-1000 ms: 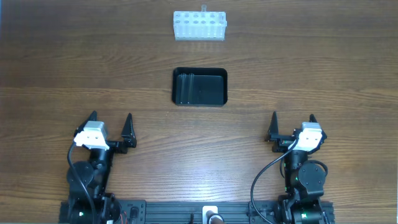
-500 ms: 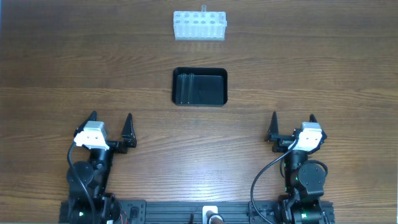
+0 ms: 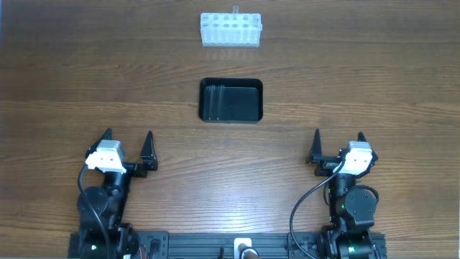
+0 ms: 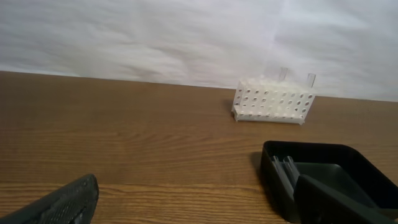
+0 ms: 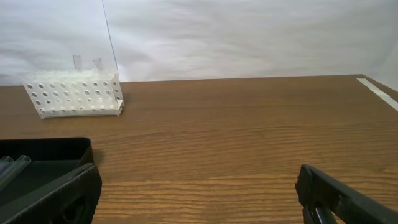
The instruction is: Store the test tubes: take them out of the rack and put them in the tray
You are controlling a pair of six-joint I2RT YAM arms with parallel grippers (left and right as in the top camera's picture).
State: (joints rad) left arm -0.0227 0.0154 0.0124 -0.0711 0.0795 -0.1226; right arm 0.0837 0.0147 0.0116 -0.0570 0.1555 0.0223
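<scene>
Both arms sat low at my own end of the brown wooden table (image 3: 374,72), nothing in hand. My left claw (image 3: 128,138) had its fingers spread wide apart, empty. My right claw (image 3: 338,138) was the same: fingers apart, gripping nothing.

Ahead of both claws, in the gap between them and a little forward, sat the black rectangular plastic tray (image 3: 246,106). A few stored tubes (image 3: 215,102) lay flat along the side nearer my left claw. Beyond the tray, far out ahead, stood the white perforated plastic rack (image 3: 230,30). From my left wrist I could make out 2 clear test tubes (image 4: 283,73) poking upright out of its far row. So, as I judged it, the job was part done, and the next call was a long reach over the tray to the rack.

Trouble spots? Plenty.
- **Missed grip:** those tubes were thin and see-through, so I could easily close beside 1 rather than around it, or nudge it sideways.
- **Rack lifting:** the rack looked light, and a pull that wasn't straight up could bind the tube in its hole and drag the rack up or tip it.
- **Grip force:** squeezing too hard might crack a tube, and too soft a hold would let it slip on the carry to the tray.
- **Tray:** reaching low, I could clip the tray's rim and shove it.
- **Collision:** the 2 tubes stood close together, so sending both claws in at once risked a knock.
</scene>
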